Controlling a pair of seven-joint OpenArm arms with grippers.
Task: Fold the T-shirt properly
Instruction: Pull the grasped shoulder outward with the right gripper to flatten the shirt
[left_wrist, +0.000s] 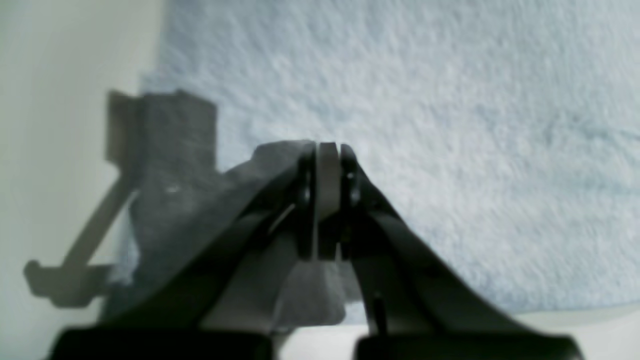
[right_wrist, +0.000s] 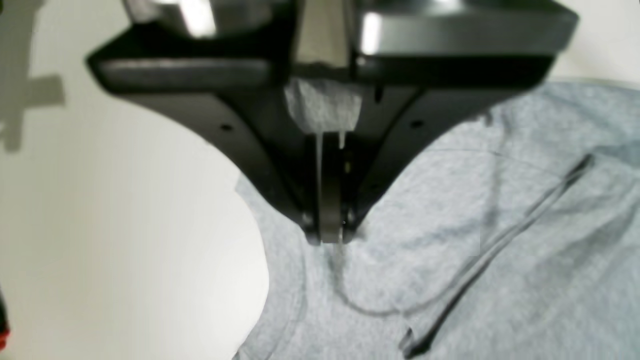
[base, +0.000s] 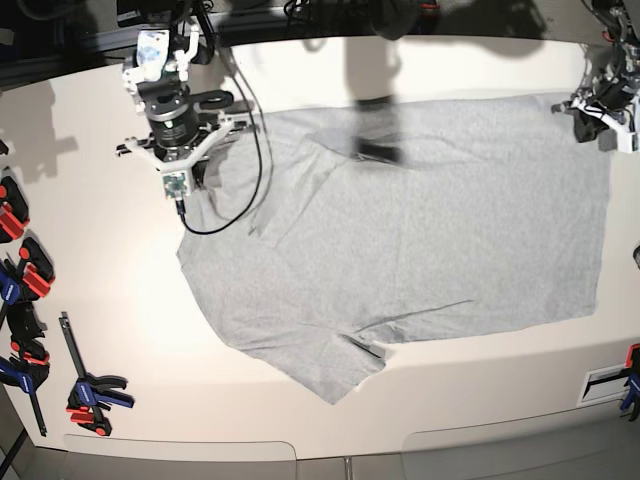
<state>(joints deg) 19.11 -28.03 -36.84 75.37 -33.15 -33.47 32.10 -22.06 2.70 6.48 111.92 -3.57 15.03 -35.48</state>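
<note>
The light heather-grey T-shirt lies spread on the white table, plain side up, with no lettering showing. One sleeve points to the front. My right gripper stands at the shirt's far left edge. In the right wrist view this gripper is shut, with nothing between its jaws. My left gripper is at the shirt's far right corner. In the left wrist view it is shut and empty above the cloth near the shirt's edge.
A black cable hangs from the right arm and loops over the shirt's left part. Several red and blue clamps lie along the table's left edge, and one more lies at the front left. A label sits at the front right.
</note>
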